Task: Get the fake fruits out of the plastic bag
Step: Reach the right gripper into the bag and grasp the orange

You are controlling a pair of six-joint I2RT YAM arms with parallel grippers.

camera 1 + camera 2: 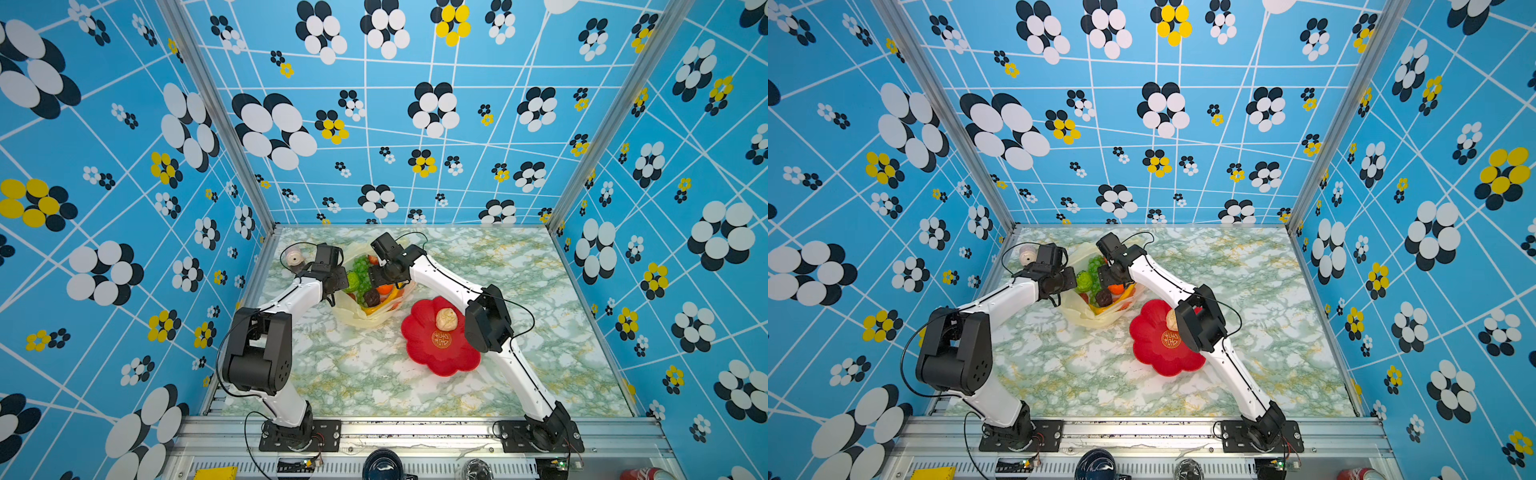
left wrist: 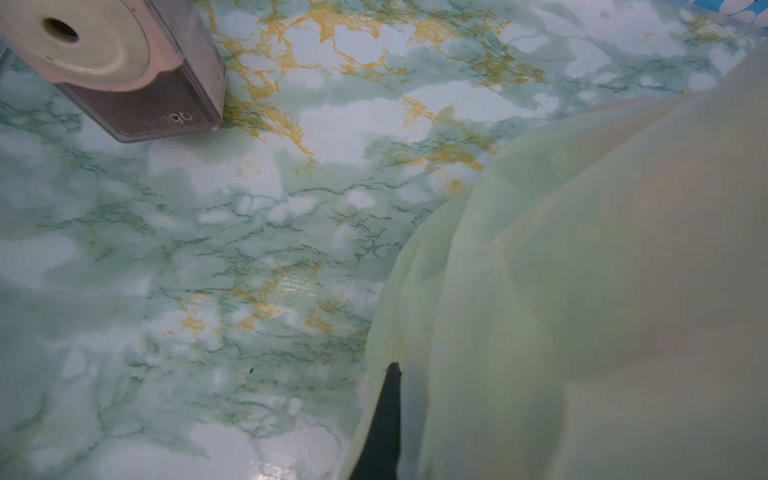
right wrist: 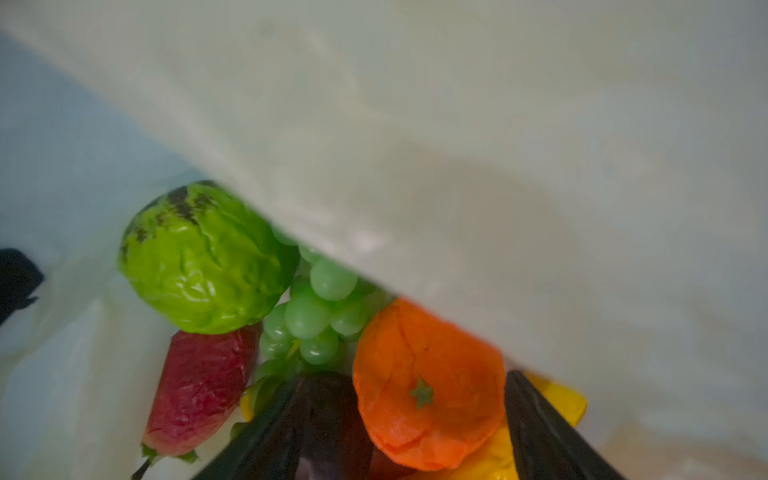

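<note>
Left gripper (image 2: 392,374) is pinched shut on the plastic bag (image 1: 353,318) rim. Right gripper (image 3: 406,376), jaws spread, straddles the orange (image 3: 432,419) inside that bag. Next, I reckon: squeeze, then lift clear without snagging.

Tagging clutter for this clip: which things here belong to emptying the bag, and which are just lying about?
Job: plastic bag, grapes, orange, green ball, strawberry, cream bulb, red plate holding the bulb.
Lying about: pink-topped box, red can.
</note>
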